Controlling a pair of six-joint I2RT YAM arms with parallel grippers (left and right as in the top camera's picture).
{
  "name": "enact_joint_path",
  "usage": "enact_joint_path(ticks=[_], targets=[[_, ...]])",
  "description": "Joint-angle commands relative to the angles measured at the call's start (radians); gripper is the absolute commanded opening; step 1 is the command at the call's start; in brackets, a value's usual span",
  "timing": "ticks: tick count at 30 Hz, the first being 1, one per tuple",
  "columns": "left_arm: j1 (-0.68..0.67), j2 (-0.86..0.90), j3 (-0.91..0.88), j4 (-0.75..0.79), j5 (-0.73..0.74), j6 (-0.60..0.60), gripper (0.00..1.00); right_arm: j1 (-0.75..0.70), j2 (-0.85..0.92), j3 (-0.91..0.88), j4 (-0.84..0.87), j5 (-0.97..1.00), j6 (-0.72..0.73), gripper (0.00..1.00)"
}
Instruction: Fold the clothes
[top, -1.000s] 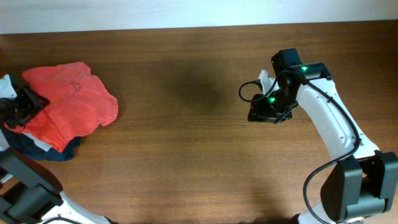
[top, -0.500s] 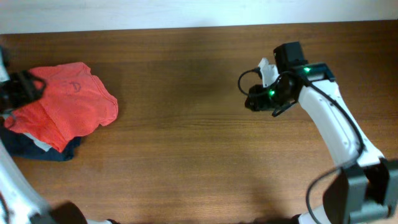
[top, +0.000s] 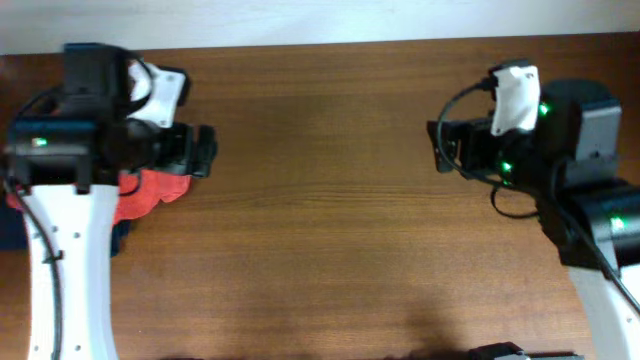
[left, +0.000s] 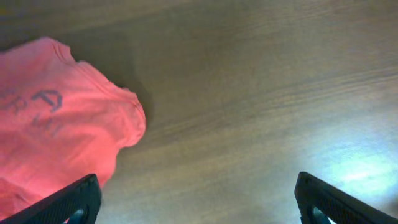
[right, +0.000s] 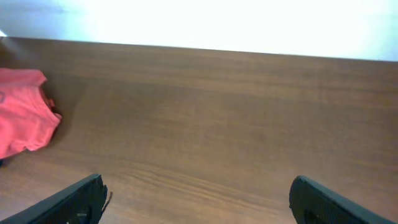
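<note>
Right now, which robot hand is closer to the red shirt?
The left hand: it hangs open right beside the red shirt. The right hand is far off on the other side.

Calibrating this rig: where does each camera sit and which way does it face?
Overhead: above brown wooden table, looking straight down; left arm, right arm show.
Left wrist: on left arm, aimed down at folded red shirt; left end effector fingertips show.
Right wrist: on right arm, looking across table; right end effector fingertips show.
Shared: all see the shirt.
</note>
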Motion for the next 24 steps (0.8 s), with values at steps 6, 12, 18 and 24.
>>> enact_joint_path(ticks=[6, 12, 18, 24], targets=[[-0.068, 0.004, -0.025, 0.077, -0.103, -0.053, 0.99, 0.002, 0.032, 0.0, -0.085, 0.021, -0.003, 0.99], [-0.068, 0.004, -0.026, 0.077, -0.103, -0.053, 0.99, 0.002, 0.034, 0.0, -0.054, -0.123, -0.003, 0.99], [-0.068, 0.003, -0.026, 0.077, -0.103, -0.053, 0.99, -0.004, 0.03, 0.0, -0.091, -0.331, -0.007, 0.99], [-0.068, 0.003, -0.026, 0.077, -0.103, -0.053, 0.99, -0.066, -0.082, 0.002, -0.095, -0.306, -0.236, 0.99]])
